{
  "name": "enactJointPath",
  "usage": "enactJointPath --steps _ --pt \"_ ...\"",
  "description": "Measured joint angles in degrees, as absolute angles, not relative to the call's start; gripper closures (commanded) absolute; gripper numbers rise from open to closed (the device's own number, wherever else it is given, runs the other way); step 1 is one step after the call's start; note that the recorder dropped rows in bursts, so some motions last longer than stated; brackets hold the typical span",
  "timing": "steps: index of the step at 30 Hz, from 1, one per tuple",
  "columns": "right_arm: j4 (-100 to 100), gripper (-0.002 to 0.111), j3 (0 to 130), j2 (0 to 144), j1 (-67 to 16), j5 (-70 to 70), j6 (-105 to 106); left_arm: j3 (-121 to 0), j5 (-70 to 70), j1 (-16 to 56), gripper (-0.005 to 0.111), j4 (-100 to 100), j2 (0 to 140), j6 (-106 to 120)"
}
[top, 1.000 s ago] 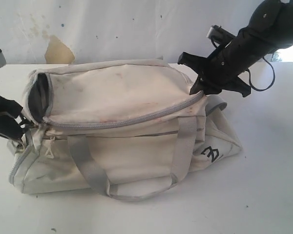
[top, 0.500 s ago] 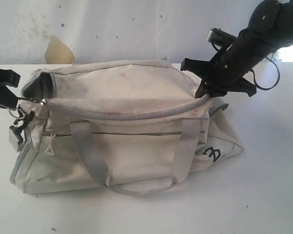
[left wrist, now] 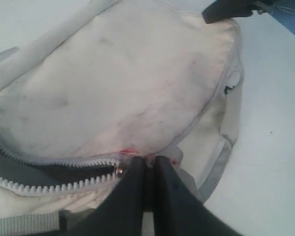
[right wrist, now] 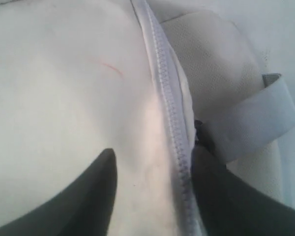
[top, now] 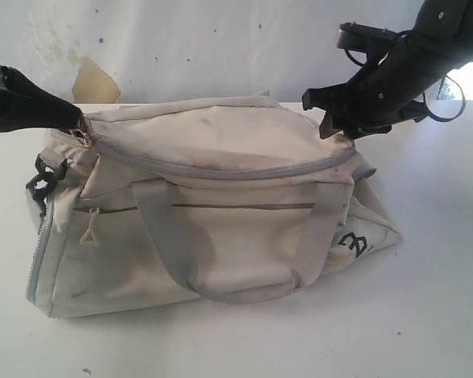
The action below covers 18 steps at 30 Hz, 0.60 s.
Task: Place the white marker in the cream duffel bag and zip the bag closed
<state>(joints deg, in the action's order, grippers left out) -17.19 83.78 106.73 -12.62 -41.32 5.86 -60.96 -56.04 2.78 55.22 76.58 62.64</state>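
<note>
Partly open, right pincer [right wrist: 155,155] straddles the cream duffel bag [top: 221,142]; left pincer [left wrist: 147,160] shut beside its zipper slider [left wrist: 119,170].

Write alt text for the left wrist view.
The left hand, fingers pinched shut, grips at the metal zipper slider of the cream duffel bag. Beside it, zipper teeth stand apart over dark lining; stained cream fabric fills most of the view.

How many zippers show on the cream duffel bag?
3: the main zipper along the top of the cream duffel bag, a pocket zipper across its front, an end zipper down its left end in the exterior view. The far side is hidden.
</note>
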Motion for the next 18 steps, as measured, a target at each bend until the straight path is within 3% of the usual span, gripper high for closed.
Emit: enactJointPath --steps 3,7,18 --pt "-17.2 0.039 83.8 106.1 -12.6 -41.5 6.9 -61.0 -57.4 2.8 0.107 58.2 76.5 67.3" --pt "-17.3 0.038 83.8 106.1 -12.5 -41.8 7.1 -61.0 -57.3 2.8 0.107 62.1 76.5 70.0" --pt "-36.2 0.05 83.8 102.5 -12.5 -45.5 26.9 -59.5 -50.5 2.8 0.107 65.5 77.2 69.0"
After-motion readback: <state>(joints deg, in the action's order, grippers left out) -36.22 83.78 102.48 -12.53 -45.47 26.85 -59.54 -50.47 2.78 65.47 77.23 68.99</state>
